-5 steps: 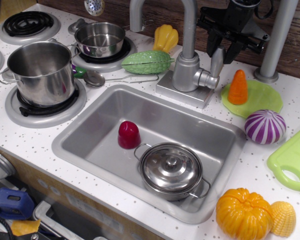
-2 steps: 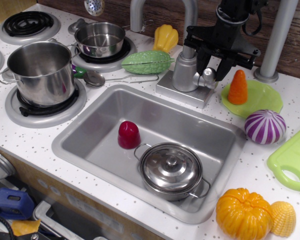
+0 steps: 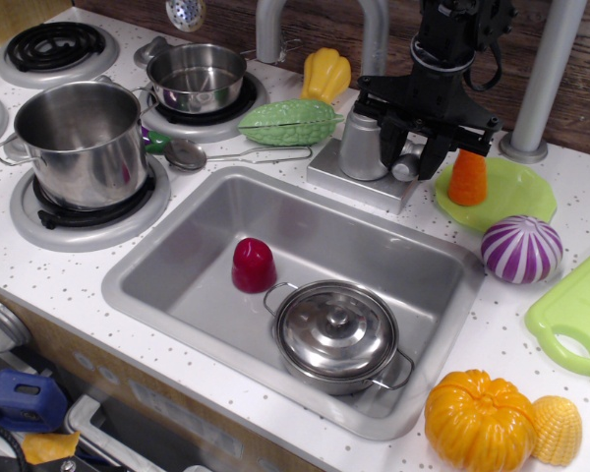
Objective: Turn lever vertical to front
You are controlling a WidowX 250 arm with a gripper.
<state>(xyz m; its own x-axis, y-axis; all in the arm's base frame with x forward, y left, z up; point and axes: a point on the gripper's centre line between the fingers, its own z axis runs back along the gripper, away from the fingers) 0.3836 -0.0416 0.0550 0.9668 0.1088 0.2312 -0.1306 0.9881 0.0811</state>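
Observation:
The lever [image 3: 406, 165] is a short silver-grey stub on the right side knuckle of the faucet base [image 3: 362, 143], behind the sink. Its rounded end tips forward and down towards the sink. My black gripper [image 3: 411, 157] hangs straight over it from above. Its fingers [image 3: 384, 141] stand apart, one on each side of the lever, so the jaws look open around it. I cannot tell whether a finger touches the lever. The gripper body hides the lever's root.
The faucet spout [image 3: 374, 29] rises just left of the gripper, and a thick grey pole [image 3: 546, 79] stands to its right. An orange carrot [image 3: 468, 177] on a green plate [image 3: 516, 197] sits close to the right finger. The sink [image 3: 216, 226] holds a lidded pot [image 3: 336, 332] and a red piece [image 3: 253, 264].
The gripper has come down and a little left over the faucet's side knuckle. The lever has swung from pointing up to tipping forward and down.

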